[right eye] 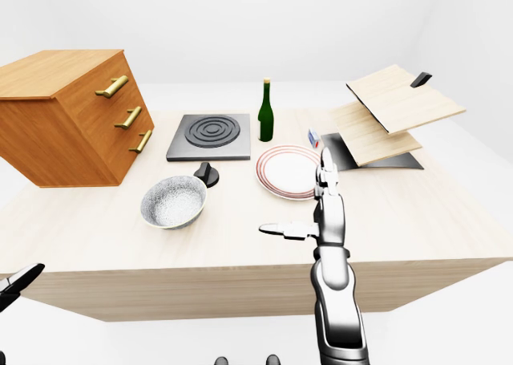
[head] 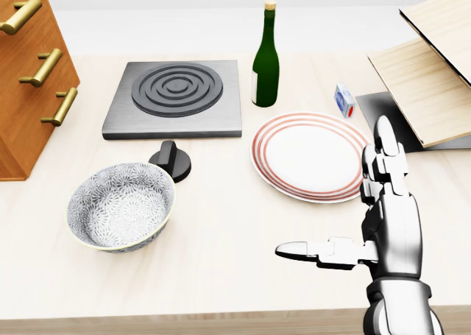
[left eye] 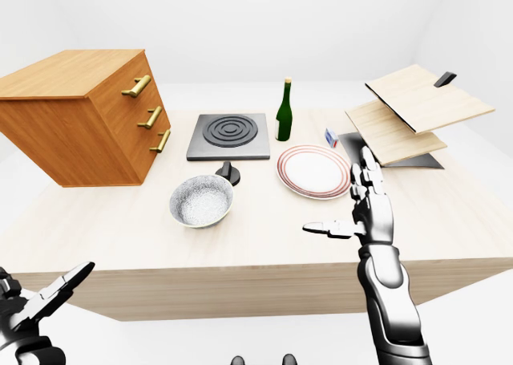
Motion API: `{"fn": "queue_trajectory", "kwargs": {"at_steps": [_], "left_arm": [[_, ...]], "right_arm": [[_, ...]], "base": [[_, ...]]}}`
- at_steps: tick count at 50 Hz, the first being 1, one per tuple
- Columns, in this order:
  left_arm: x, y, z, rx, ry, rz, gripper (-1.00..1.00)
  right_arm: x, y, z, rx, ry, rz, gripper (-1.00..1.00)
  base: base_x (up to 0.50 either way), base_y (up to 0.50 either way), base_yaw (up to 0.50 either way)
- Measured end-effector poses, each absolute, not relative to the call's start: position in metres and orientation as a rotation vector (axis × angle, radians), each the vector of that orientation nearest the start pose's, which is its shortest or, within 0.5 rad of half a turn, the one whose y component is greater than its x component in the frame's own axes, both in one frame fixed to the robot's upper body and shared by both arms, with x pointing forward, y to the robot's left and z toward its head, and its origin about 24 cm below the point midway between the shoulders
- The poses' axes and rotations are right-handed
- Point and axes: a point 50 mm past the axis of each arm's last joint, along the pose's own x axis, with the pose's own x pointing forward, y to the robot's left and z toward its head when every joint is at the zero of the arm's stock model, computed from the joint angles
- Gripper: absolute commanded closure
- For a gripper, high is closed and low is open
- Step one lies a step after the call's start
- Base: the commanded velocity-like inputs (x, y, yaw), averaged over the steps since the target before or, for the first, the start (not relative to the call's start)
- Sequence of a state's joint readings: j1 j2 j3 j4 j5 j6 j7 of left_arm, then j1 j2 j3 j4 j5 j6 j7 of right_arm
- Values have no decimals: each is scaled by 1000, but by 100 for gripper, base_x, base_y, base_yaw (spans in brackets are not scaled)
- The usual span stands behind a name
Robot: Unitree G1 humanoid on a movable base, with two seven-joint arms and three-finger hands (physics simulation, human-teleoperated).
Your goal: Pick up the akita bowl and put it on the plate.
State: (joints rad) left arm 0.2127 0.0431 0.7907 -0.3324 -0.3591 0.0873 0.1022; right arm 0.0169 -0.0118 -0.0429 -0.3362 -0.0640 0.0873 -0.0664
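The akita bowl (head: 121, 207), grey-white with a speckled pattern, stands upright on the table at the head view's lower left. The white plate (head: 310, 157) with red rings lies to its right, apart from it. My right hand (head: 346, 224) is raised over the table's near edge, just below and right of the plate, fingers straight up and thumb out, open and empty. My left hand (left eye: 40, 305) shows only in the two eye views' bottom left corners, below the table edge, fingers spread, holding nothing.
A black stove plate (head: 175, 97) with its knob (head: 171, 161) lies above the bowl. A green bottle (head: 266, 59) stands above the plate, a small carton (head: 344, 100) to its right. A wooden drawer cabinet (left eye: 84, 116) stands at the left, a wooden rack (left eye: 413, 116) at the right.
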Motion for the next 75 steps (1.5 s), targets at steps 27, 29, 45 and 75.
{"fn": "queue_trajectory", "kwargs": {"at_steps": [27,29,45,75], "left_arm": [[130,336,89,-117,-198,870,-100],[130,336,89,-118,-198,870,-100],[131,336,85,-124,-180,870,-100],[130,335,90,-117,-203,874,-100]], "right_arm": [[243,-165,107,-75,-232,-120,-97],[243,-165,107,-75,-232,-120,-97],[243,-166,107,-77,-232,-122,-97],[243,-166,107,-77,-230,-125,-97]], "base": [[24,0,0],[25,0,0],[25,0,0],[25,0,0]]}}
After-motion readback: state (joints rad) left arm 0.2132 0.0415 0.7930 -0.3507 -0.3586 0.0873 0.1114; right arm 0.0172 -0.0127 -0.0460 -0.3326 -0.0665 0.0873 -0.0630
